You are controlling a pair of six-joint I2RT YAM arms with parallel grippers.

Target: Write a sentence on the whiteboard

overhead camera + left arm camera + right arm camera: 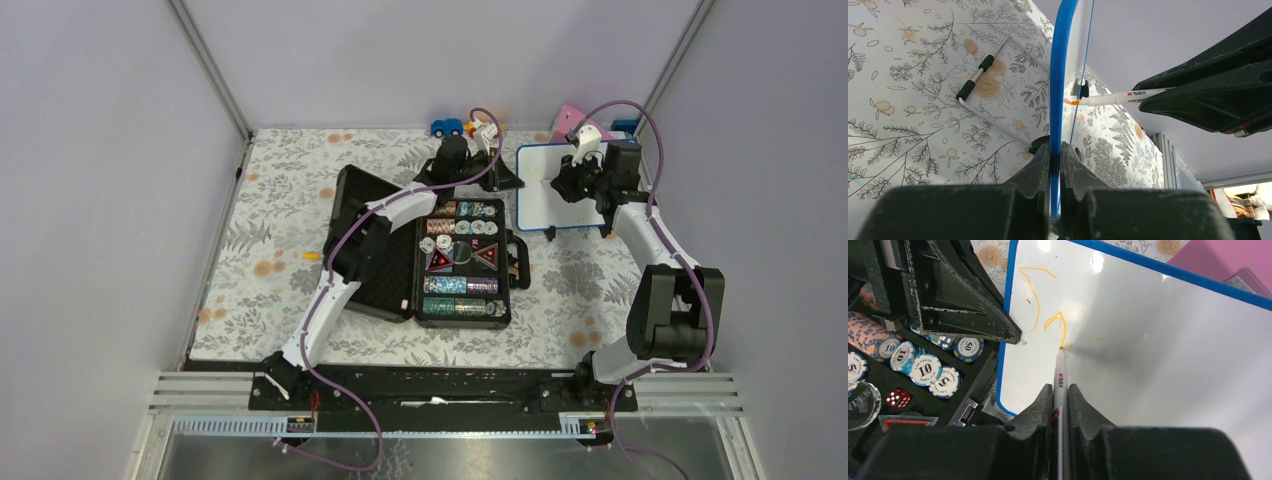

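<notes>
The whiteboard (540, 205) with its blue frame stands propped up at the back right of the table. My left gripper (1055, 150) is shut on the board's blue edge (1058, 75), at its left side in the top view (512, 180). A white marker (1060, 372) with an orange tip is held in my right gripper (1061, 390), which is shut on it in front of the board (572, 180). The tip touches the white face (1158, 340). The sentence (1035, 300) is a few thin orange strokes near the board's upper left. From the left wrist view the marker (1120, 97) meets the board side-on.
An open black case of poker chips (462, 262) lies just left of the board, its lid (360, 200) flat on the floral cloth. A pink wedge (570, 120) and a blue toy car (446, 127) sit at the back wall. The board's wire stand (975, 80) rests behind it.
</notes>
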